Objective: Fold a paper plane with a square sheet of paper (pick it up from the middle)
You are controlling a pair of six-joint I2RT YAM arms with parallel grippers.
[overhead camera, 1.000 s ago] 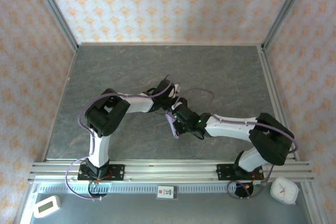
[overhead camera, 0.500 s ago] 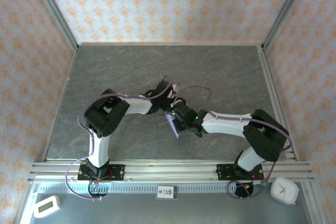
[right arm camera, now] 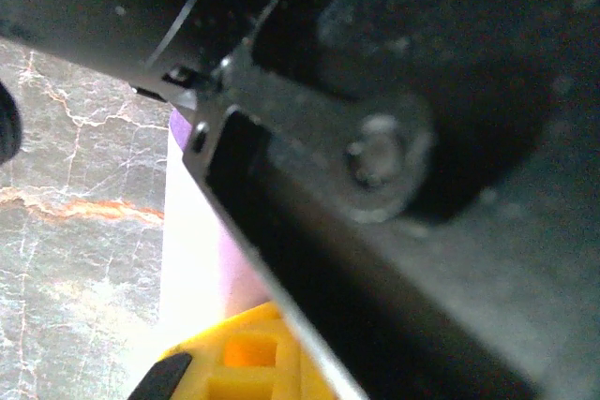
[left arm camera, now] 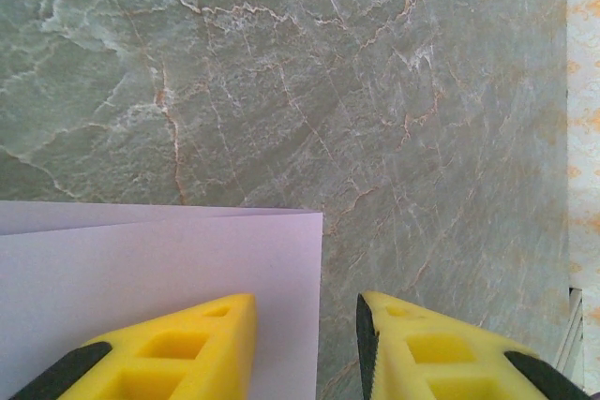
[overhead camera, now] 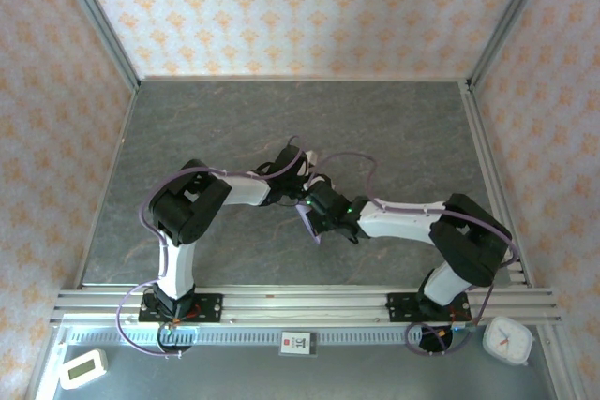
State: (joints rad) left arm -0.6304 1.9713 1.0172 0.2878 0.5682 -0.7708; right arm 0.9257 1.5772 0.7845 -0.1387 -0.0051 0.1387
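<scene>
Though a dark arm (right arm camera: 394,138) masks the right pincer (overhead camera: 313,216), state unclear, the left pincer (left arm camera: 305,316) gapes above paper (left arm camera: 159,264).

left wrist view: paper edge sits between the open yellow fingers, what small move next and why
Probably close the left gripper gently on the paper. Its jaws stand open, one finger over the folded paper and the other over bare table, with the paper's right edge between them. Whether it touches the paper yet is unclear.
</scene>
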